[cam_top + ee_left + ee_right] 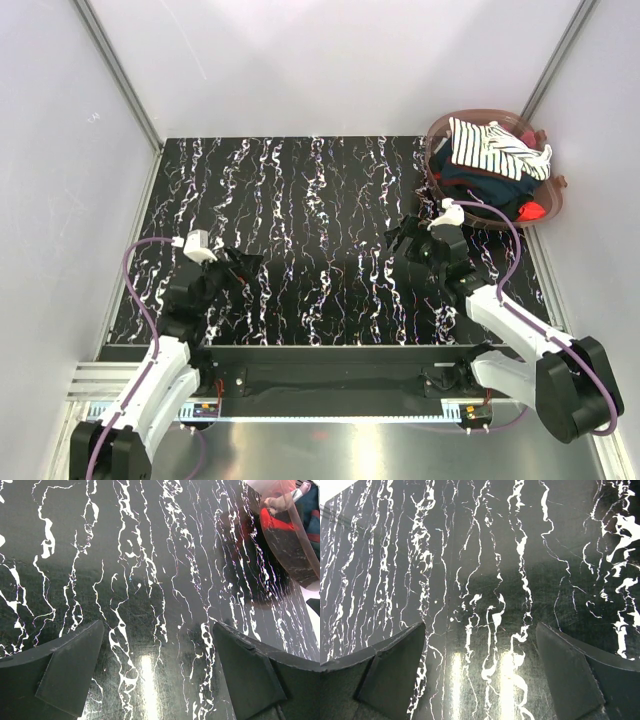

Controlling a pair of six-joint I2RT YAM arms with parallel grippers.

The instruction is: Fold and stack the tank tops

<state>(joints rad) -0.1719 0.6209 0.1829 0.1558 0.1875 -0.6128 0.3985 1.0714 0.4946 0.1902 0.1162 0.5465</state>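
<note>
— Black marbled tabletop [300, 200] with white veins is most of what I get from both wrist cameras. What do you have from above?

— The same slab. I see both tank tops far back on the right, piled in a translucent brownish basket [431, 155] in the tabletop's far right corner. The white striped tank top [490, 148] lies crumpled on top. The navy tank top [478, 182] is bunched under it, with a bit of red trim [530, 210] showing at the near right rim.

— Where are my arms?

— Your left gripper [243, 268] is low over the near left part of the tabletop, pointing toward the middle. Your right gripper [405, 240] is right of centre, just in front of the basket and apart from it.

— On the left wrist view my left gripper [157, 675] has its jaws spread wide, nothing between them but bare surface. The basket [295, 545] sits in the upper right corner of that view, some red cloth visible through its wall.

— And the right?

— My right gripper [480, 675] is released too, jaws wide apart over veined surface, grasping nothing. I see no cloth in that view.

— From above, neither gripper touches the basket or the tops.
</note>
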